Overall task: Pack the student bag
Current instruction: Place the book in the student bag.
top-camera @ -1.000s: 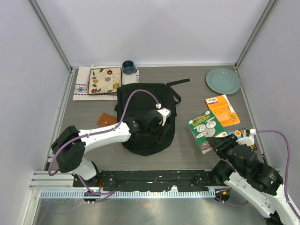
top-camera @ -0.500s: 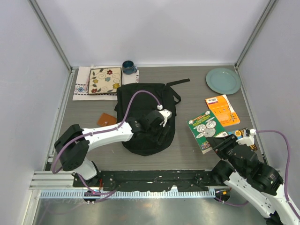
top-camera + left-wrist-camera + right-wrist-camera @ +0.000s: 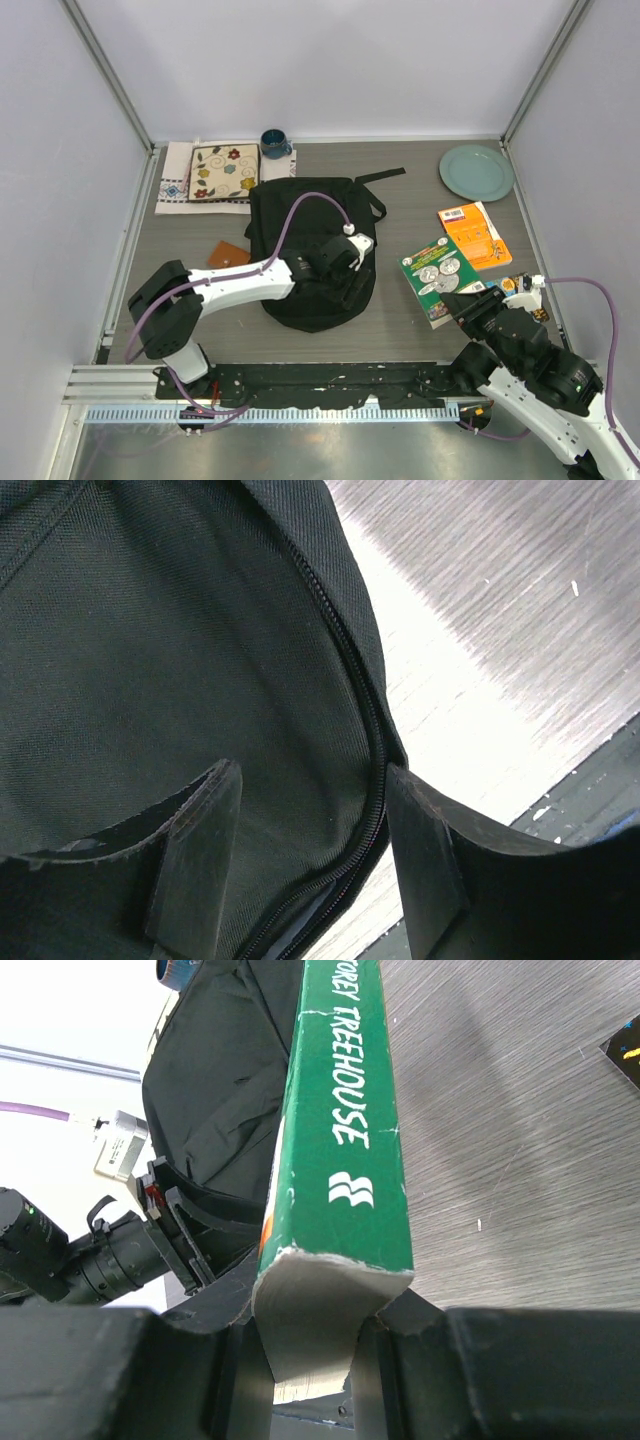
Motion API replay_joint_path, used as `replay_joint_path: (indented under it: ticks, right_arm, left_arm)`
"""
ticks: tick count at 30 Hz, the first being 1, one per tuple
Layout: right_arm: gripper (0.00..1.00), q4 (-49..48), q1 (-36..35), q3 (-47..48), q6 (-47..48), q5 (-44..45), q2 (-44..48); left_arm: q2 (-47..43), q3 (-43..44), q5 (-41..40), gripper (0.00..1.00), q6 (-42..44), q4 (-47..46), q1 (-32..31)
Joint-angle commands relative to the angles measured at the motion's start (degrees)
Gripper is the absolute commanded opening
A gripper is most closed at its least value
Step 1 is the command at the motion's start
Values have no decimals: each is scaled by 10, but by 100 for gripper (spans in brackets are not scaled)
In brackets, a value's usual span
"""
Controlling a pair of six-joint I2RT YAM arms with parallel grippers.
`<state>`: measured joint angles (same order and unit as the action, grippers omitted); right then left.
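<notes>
The black student bag [image 3: 300, 215] lies flat in the middle of the table. My left gripper [image 3: 350, 283] is open over its near right edge, one finger on the fabric, the other beside the zip [image 3: 372, 730], which runs between the fingers [image 3: 195, 850]. My right gripper [image 3: 470, 305] is shut on the near end of a green book [image 3: 438, 270], pinching its spine and pages [image 3: 340, 1160]. The bag shows behind the book in the right wrist view [image 3: 220, 1070].
An orange book [image 3: 474, 234] lies right of the green one. A green plate [image 3: 476, 171] sits at the back right. A floral tile on a cloth [image 3: 222, 172], a blue mug [image 3: 274, 143] and a brown wallet [image 3: 229, 255] lie at left. Small items [image 3: 525, 288] lie by my right wrist.
My left gripper has shifted slightly right and forward along the bag's near right edge. My right gripper and the green book have not moved.
</notes>
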<state>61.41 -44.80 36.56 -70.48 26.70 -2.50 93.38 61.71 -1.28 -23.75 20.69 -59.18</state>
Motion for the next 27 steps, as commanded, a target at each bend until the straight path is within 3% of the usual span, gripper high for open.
replay_joint_path:
  ticks: [1, 8, 12, 16, 18, 27]
  right_arm:
    - [1, -54, 0, 11, -15, 22, 10]
    - [1, -52, 0, 12, -16, 26, 13]
    - [1, -52, 0, 11, -16, 24, 12]
    - [1, -52, 0, 12, -16, 23, 13]
    - [1, -52, 0, 12, -15, 23, 14]
    - [1, -39, 0, 16, -17, 30, 17]
  left_arm:
    - [22, 31, -43, 62, -7, 12, -4]
    - [41, 30, -121, 50, -15, 42, -14]
    - [41, 32, -152, 48, -17, 44, -19]
    - [55, 39, -151, 66, -17, 43, -20]
    - [66, 43, -146, 66, -15, 44, -21]
    - [66, 68, -138, 16, -11, 69, -29]
